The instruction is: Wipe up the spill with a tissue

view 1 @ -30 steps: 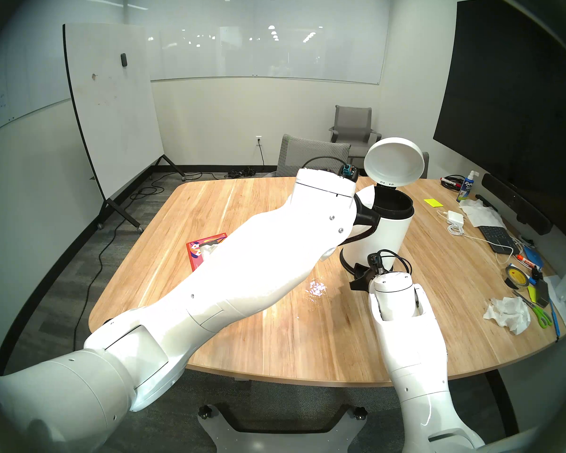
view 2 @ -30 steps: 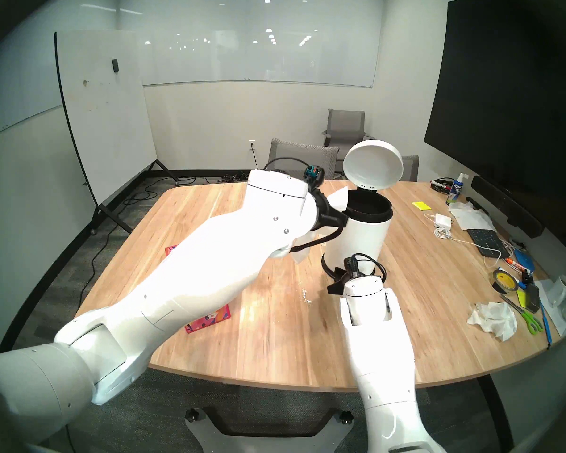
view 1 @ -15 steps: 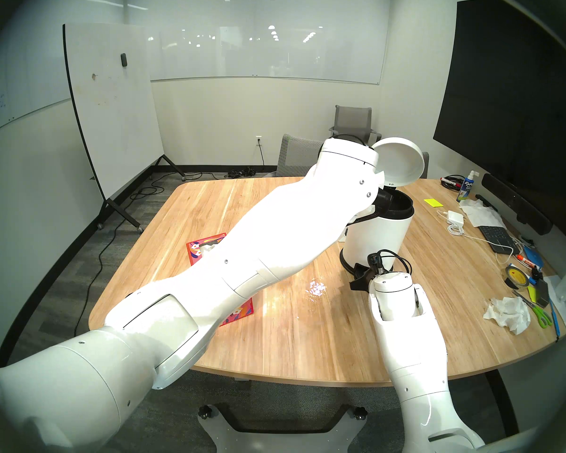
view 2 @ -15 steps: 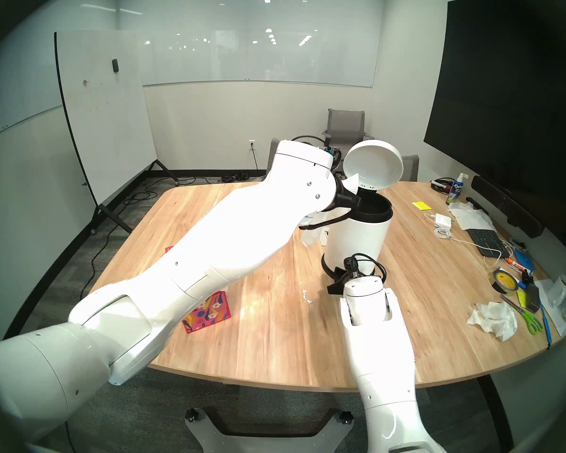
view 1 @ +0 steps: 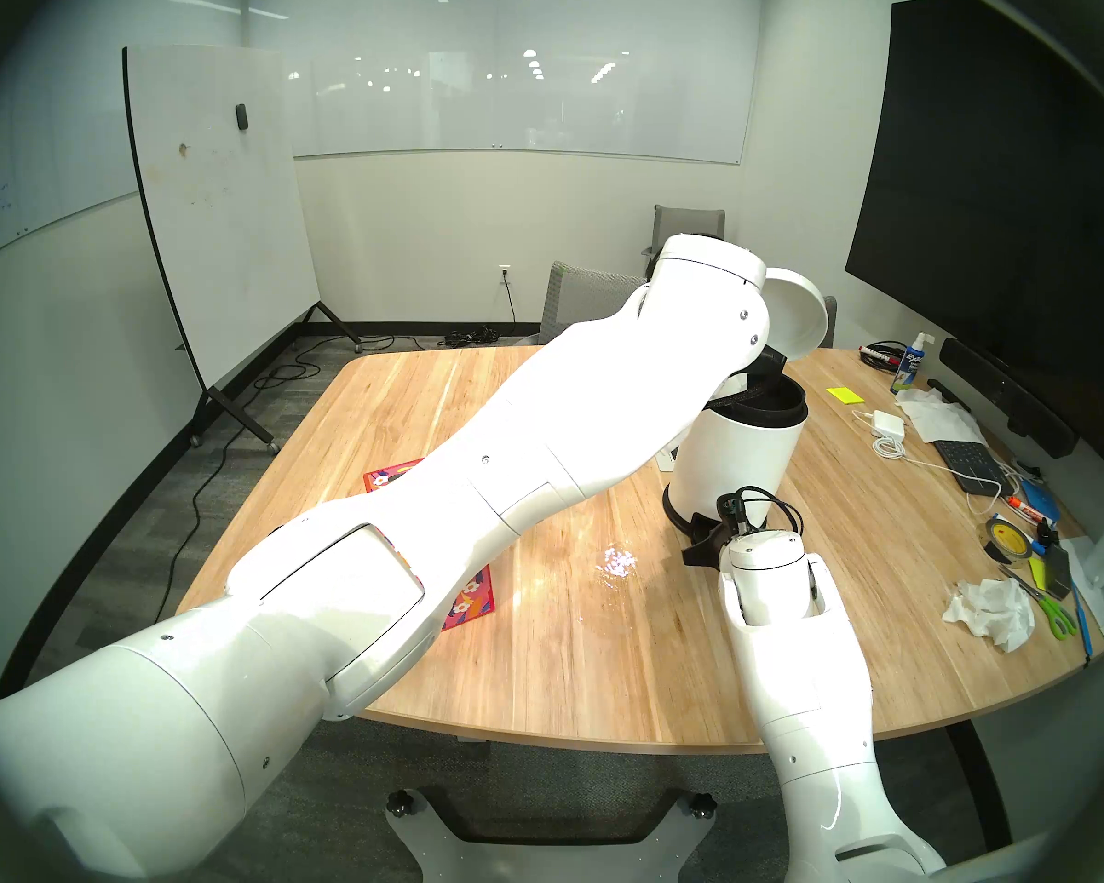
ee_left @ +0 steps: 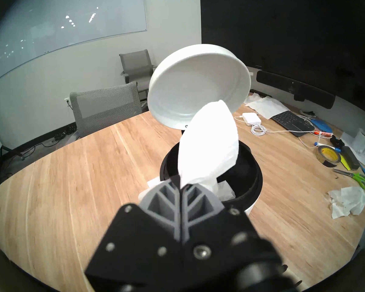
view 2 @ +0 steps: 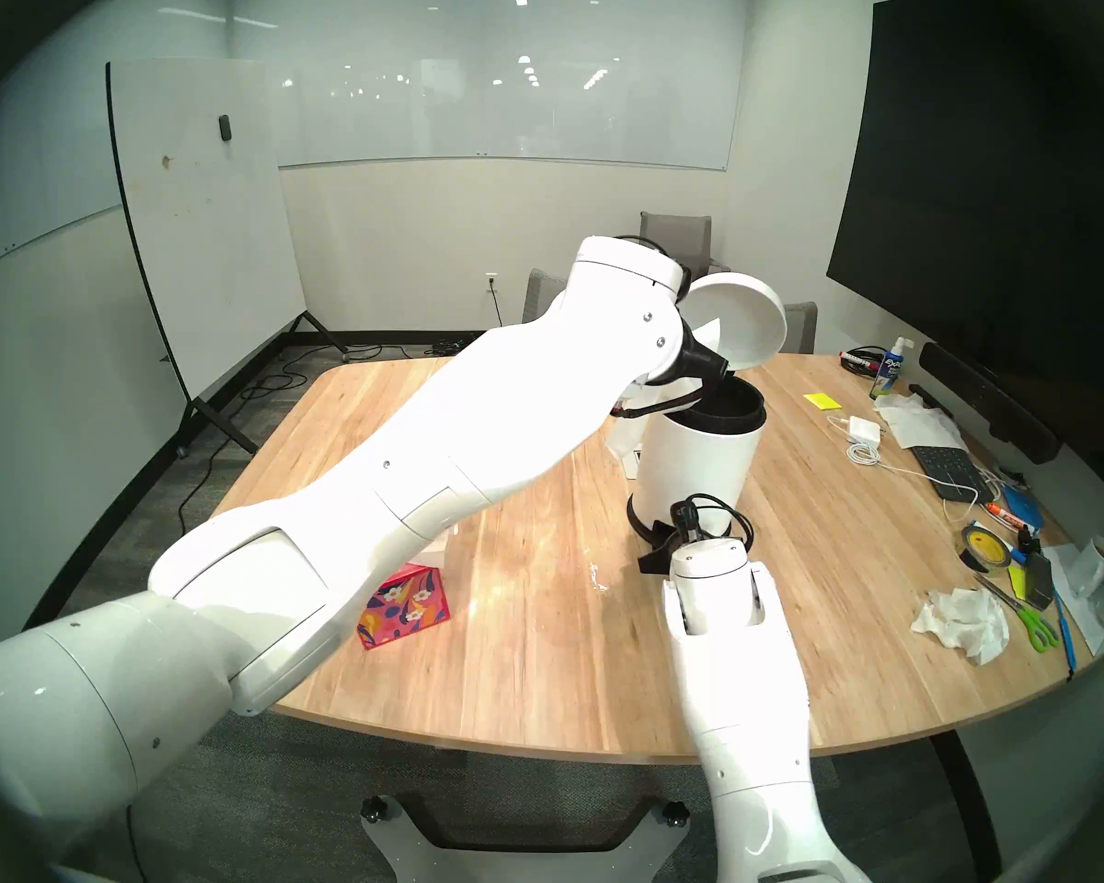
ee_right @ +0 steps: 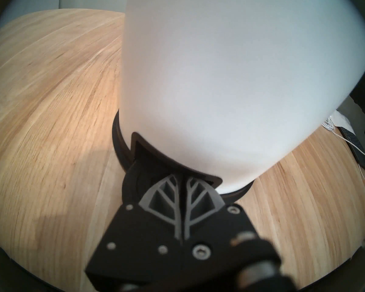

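Note:
The tissue [ee_left: 209, 142] is white and creased, and my left gripper [ee_left: 181, 186] is shut on its lower end. It hangs over the open mouth of a white pedal bin [ee_left: 255, 180], in front of the raised lid [ee_left: 198, 80]. In the head views the left gripper [view 2: 721, 372] sits just above the bin's rim. The spill [view 1: 616, 560] shows as white glints on the wood, left of my right gripper [view 1: 702, 537]. That right gripper [ee_right: 182, 177] is shut, its tips on the black pedal at the bin's foot.
A red floral tissue box [view 2: 403, 608] lies partly under my left forearm. At the table's right edge are a crumpled paper wad [view 1: 989, 611], scissors [view 1: 1056, 614], tape [view 1: 1002, 541], a keyboard [view 1: 967, 464] and a charger [view 1: 887, 424]. Grey chairs [ee_left: 105, 108] stand behind the table.
My left arm has swung up and to the right, carrying the tissue from beside the bin to over its open mouth. The right arm and the raised lid have not moved.

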